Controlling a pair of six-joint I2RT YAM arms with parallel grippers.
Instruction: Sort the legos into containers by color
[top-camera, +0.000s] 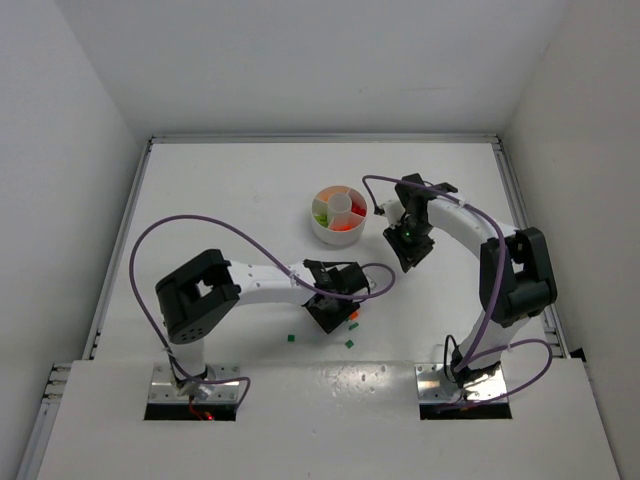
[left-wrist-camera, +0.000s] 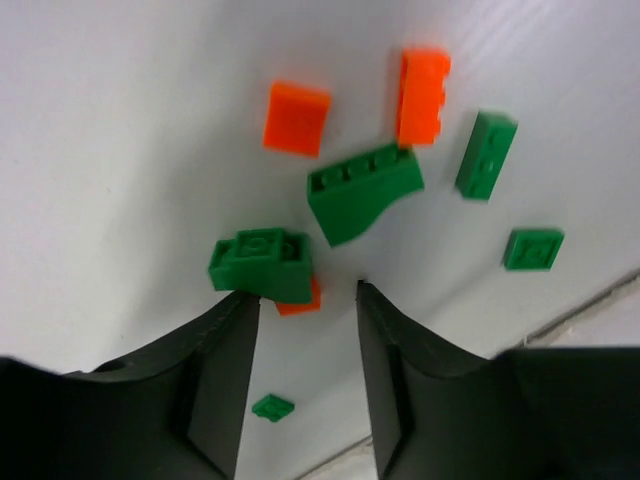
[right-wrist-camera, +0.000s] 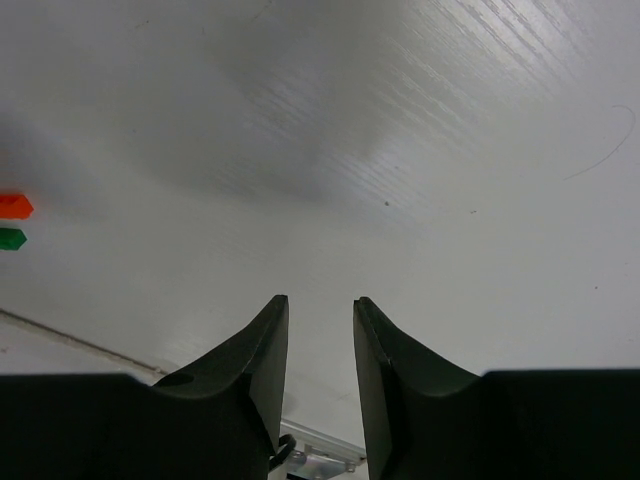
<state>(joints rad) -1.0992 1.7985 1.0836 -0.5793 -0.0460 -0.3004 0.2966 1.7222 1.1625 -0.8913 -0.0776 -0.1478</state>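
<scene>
— How far along is the sorting?

— Partway, by my reading. The low round white sectioned dish (top-camera: 322, 235) sits mid-table. It already has small green plastic bricks (top-camera: 320, 212) in one wedge and red-orange ones (top-camera: 345, 226) in another. A loose cluster lies on the white table (top-camera: 220, 190) nearer my side, well apart from the dish.

— What's in that cluster?

— From the left wrist I count five green and three orange. Nearest are a green sloped brick (left-wrist-camera: 262, 265) and a small orange piece (left-wrist-camera: 300, 302) tucked against it. Beyond them are a large green curved brick (left-wrist-camera: 362, 192), an orange flat tile (left-wrist-camera: 297, 118) and an orange studded brick (left-wrist-camera: 422, 96).

— And your hands?

— My left gripper (left-wrist-camera: 305, 298) hangs right at that sloped brick, jaws partly apart with nothing gripped. My right gripper (right-wrist-camera: 318, 300) hovers beside the dish, over the table, with a narrow gap between its jaws and nothing in them. I'd say every loose piece has yet to be carried over.
</scene>
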